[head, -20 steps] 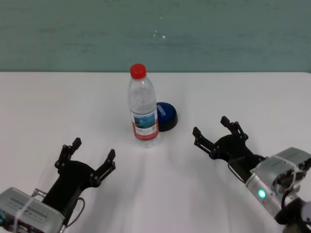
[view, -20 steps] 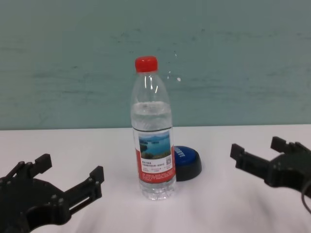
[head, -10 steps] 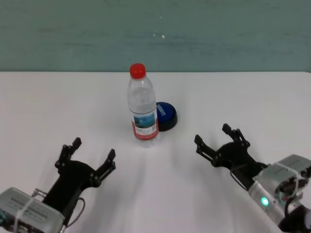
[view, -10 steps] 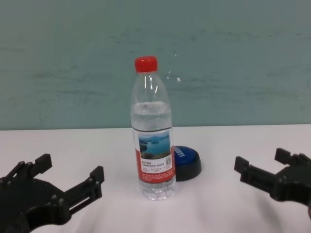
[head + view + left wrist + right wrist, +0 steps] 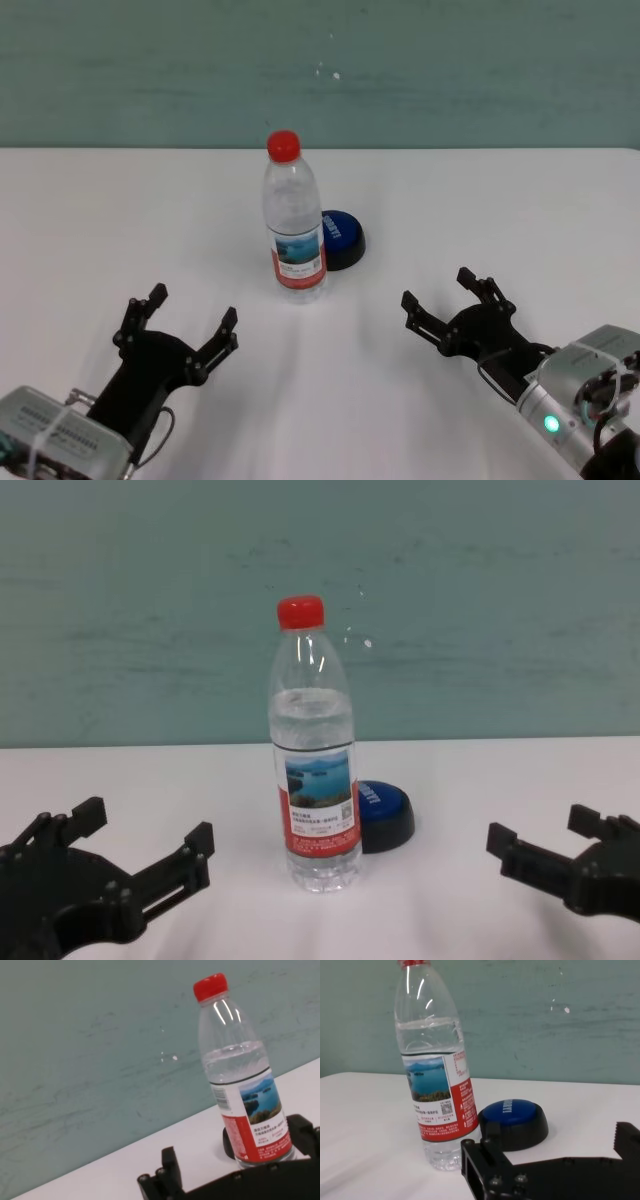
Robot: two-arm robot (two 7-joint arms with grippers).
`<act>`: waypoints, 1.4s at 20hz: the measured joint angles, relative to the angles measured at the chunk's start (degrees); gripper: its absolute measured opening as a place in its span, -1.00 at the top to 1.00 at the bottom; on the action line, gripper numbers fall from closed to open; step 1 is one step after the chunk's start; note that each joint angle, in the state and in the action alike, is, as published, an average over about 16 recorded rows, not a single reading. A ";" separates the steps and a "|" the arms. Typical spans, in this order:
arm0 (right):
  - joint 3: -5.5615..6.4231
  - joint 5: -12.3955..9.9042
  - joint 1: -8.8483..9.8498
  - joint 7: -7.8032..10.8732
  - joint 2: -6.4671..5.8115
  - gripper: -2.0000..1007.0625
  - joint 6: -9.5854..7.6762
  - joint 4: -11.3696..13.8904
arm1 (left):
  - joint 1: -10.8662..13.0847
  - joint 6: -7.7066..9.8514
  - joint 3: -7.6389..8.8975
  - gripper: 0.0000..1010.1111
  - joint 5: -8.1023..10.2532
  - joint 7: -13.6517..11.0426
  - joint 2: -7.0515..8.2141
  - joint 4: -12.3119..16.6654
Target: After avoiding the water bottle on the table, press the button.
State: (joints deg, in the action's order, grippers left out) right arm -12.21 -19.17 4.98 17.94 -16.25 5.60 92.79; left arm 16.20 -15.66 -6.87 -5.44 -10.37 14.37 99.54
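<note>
Button point(image 5: 340, 238) behind upright water bottle point(image 5: 294, 220); right pincer point(image 5: 447, 295) and left pincer point(image 5: 185, 315) low, splayed, released

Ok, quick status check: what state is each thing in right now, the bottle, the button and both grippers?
water bottle: upright on the table, red cap on, partly filled, not held.
button: just behind the bottle toward the right, not pressed, nothing touching it.
left gripper: open, empty, low over the table's near left.
right gripper: open, empty, near right, well short of the button.
</note>
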 joint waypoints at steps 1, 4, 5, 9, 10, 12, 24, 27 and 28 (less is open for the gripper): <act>-0.01 -0.12 0.02 0.03 -0.05 -0.99 -0.09 0.04 | 0.00 0.00 0.00 -0.98 0.00 0.00 0.00 0.00; -0.03 -0.40 0.02 0.03 -0.11 -0.99 -0.25 0.10 | 0.00 0.00 0.00 -0.98 0.00 0.00 0.00 0.00; -0.04 -0.47 0.01 0.01 -0.11 -0.99 -0.28 0.12 | 0.00 0.00 0.00 -0.98 0.00 0.00 0.00 0.00; -0.06 -0.68 -0.08 -0.06 -0.07 -0.99 -0.39 0.12 | 0.00 0.00 0.00 -0.98 0.00 0.00 0.00 0.00; -0.07 -0.71 -0.11 -0.07 -0.06 -0.99 -0.41 0.12 | 0.00 0.00 0.00 -0.98 0.00 0.00 0.00 0.00; -0.08 -0.75 -0.15 -0.09 -0.04 -0.99 -0.44 0.12 | 0.00 0.00 0.00 -0.98 0.00 0.00 0.00 0.00; -0.08 -0.72 -0.11 -0.10 -0.05 -0.99 -0.44 0.07 | 0.00 0.00 0.00 -0.98 0.00 0.00 0.00 0.00; -0.08 -0.71 -0.11 -0.10 -0.05 -0.99 -0.43 0.06 | 0.00 0.00 0.00 -0.98 0.00 0.00 0.00 0.00; -0.08 -0.71 -0.11 -0.10 -0.05 -0.99 -0.43 0.06 | 0.00 0.00 0.00 -0.98 0.00 0.00 0.00 0.00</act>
State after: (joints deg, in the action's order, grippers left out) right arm -12.29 -19.87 4.87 17.84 -16.30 5.17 92.85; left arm 16.20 -15.66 -6.87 -5.44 -10.37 14.37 99.54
